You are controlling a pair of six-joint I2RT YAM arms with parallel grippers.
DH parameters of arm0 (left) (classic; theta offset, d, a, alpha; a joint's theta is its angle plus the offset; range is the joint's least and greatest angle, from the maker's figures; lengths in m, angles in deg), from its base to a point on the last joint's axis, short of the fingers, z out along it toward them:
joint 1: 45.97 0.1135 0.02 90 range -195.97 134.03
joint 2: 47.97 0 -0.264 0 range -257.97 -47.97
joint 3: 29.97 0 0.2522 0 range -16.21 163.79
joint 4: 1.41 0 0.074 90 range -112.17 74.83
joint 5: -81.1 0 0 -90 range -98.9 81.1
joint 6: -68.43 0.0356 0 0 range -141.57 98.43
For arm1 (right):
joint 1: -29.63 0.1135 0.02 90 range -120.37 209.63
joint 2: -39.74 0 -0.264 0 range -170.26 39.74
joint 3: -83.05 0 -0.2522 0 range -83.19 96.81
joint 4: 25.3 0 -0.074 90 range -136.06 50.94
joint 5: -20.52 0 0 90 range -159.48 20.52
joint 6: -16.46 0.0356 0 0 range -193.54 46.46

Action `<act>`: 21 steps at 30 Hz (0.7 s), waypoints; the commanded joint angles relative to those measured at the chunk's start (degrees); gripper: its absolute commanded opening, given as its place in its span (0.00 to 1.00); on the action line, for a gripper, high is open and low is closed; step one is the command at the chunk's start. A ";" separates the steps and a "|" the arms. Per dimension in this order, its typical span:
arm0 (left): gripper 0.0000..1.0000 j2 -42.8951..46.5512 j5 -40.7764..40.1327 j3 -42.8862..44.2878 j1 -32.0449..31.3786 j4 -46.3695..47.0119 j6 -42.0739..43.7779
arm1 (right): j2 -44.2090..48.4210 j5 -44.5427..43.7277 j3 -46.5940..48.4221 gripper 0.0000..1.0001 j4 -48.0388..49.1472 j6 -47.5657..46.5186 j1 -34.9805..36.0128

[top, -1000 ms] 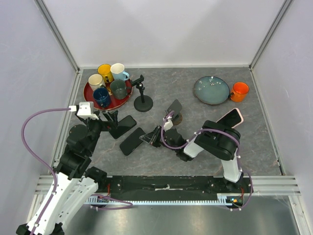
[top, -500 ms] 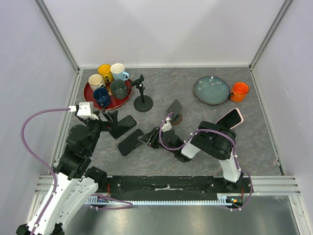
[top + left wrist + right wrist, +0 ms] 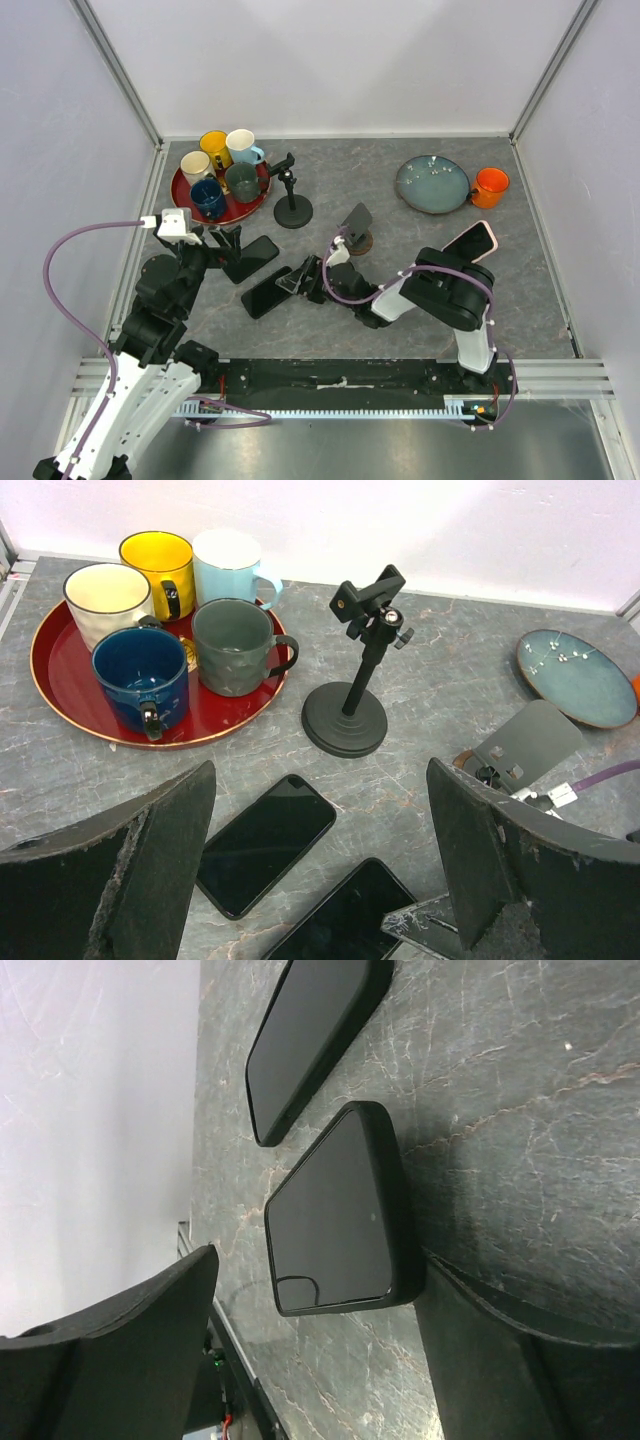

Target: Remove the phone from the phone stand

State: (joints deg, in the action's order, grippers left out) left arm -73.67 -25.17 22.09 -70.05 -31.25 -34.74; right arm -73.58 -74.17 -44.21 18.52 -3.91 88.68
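Note:
A black phone (image 3: pixel 265 291) (image 3: pixel 335 1215) lies flat on the grey table, screen up. My right gripper (image 3: pixel 292 283) (image 3: pixel 320 1360) stands open around its near end, one finger on each side, and neither finger presses on it. A second black phone (image 3: pixel 250 258) (image 3: pixel 265 845) (image 3: pixel 310 1030) lies just beyond it. The black clamp phone stand (image 3: pixel 292 200) (image 3: pixel 350 695) stands upright behind them with nothing in its clamp. My left gripper (image 3: pixel 228 240) (image 3: pixel 315 880) hovers open above the two phones, holding nothing.
A small tilted plate stand (image 3: pixel 357 222) (image 3: pixel 525 740) sits right of the phones. A red tray (image 3: pixel 180 195) with several mugs is at the back left. A blue plate (image 3: pixel 432 184) and an orange mug (image 3: pixel 490 187) are at the back right. A pink-cased phone (image 3: pixel 470 240) lies by the right arm.
My right gripper has gone from shut on the phone to open, and the phone now rests flat on the table. The left arm has not moved.

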 commanded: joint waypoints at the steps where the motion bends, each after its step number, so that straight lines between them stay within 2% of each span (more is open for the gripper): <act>1: 0.92 0.21 0.45 0.02 0.52 1.93 -0.98 | 4.94 -2.43 2.32 0.87 -12.56 -6.77 0.28; 5: 0.92 0.29 0.54 -0.07 0.52 1.84 -0.98 | 6.88 -4.36 5.83 0.95 -25.63 -11.34 0.19; 8: 0.92 0.29 0.63 0.02 0.52 1.93 -0.98 | 7.93 -4.98 7.24 0.98 -30.84 -14.33 0.19; 12: 0.92 0.29 0.71 0.02 0.52 1.84 -0.98 | 10.48 -8.48 7.78 0.98 -36.04 -18.28 0.19; 21: 0.92 0.38 0.80 -0.07 0.52 1.92 -1.07 | 22.60 -14.55 11.29 0.98 -49.31 -30.50 0.19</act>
State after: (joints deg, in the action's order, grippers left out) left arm -73.69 -25.09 22.07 -70.05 -31.27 -34.76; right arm -57.27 -83.96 -36.80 -22.88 -26.58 88.68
